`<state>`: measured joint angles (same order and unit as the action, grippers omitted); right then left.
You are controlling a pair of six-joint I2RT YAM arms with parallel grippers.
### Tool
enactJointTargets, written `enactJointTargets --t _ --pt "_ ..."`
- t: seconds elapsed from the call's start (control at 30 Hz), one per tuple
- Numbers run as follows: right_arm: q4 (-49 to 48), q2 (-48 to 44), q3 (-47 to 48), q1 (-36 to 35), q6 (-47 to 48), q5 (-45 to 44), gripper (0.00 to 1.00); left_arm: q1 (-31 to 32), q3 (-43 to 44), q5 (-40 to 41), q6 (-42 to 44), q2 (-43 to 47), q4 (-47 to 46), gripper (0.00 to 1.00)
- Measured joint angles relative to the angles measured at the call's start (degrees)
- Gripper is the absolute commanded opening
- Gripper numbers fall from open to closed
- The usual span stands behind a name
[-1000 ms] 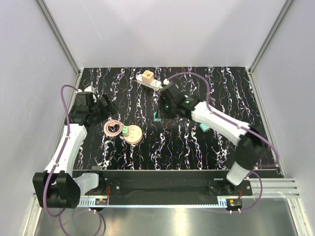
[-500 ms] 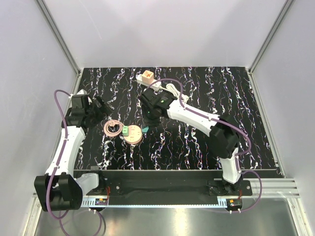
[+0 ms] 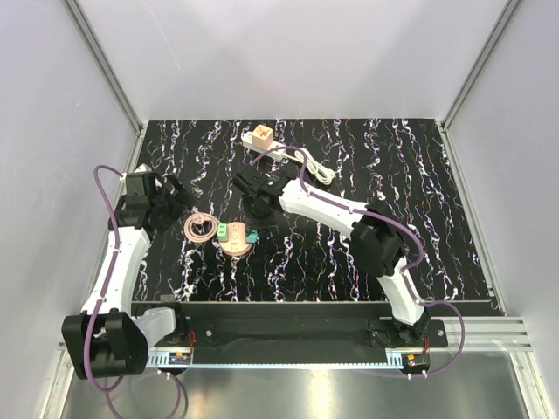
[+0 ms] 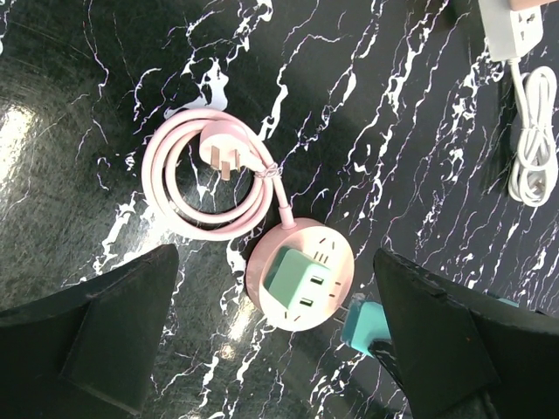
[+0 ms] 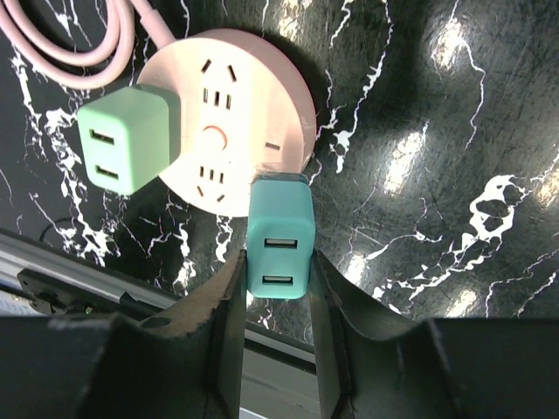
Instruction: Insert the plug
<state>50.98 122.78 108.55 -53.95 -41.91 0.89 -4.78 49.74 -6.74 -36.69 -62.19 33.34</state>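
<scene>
Right arm: since the earlier frame I have swung it left and toward me, away from the white power strip (image 3: pixel 262 138) and over to the pink round socket (image 3: pixel 234 243).
Right gripper (image 5: pixel 278 262): clamped on the teal plug (image 5: pixel 280 249), one finger on each long side.
Teal plug: above the right-hand rim of the pink round socket, with its far end overlapping the rim and its two USB ports facing my wrist camera. Its prongs are hidden, and I cannot tell whether it touches the socket.
Pink round socket: flat on the desk (image 3: pixel 393 175), left of centre, with a green adapter (image 5: pixel 122 140) already seated in its left side.
Pink cord (image 4: pixel 166 175): coiled just left of the socket, its own plug lying inside the loop.
Left gripper (image 3: pixel 175 199): fingers wide apart and holding nothing, hovering over the left part of the desk, looking down on the coil and socket.
White cable (image 3: pixel 316 166): bundled beside the power strip at the back.
</scene>
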Motion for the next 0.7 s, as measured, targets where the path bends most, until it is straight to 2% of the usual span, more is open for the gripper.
enactJointTargets --t 0.7 --pt "3.0 5.5 7.4 -0.1 -1.3 -2.8 0.0 0.0 0.0 -0.5 0.0 1.0 0.0 0.99"
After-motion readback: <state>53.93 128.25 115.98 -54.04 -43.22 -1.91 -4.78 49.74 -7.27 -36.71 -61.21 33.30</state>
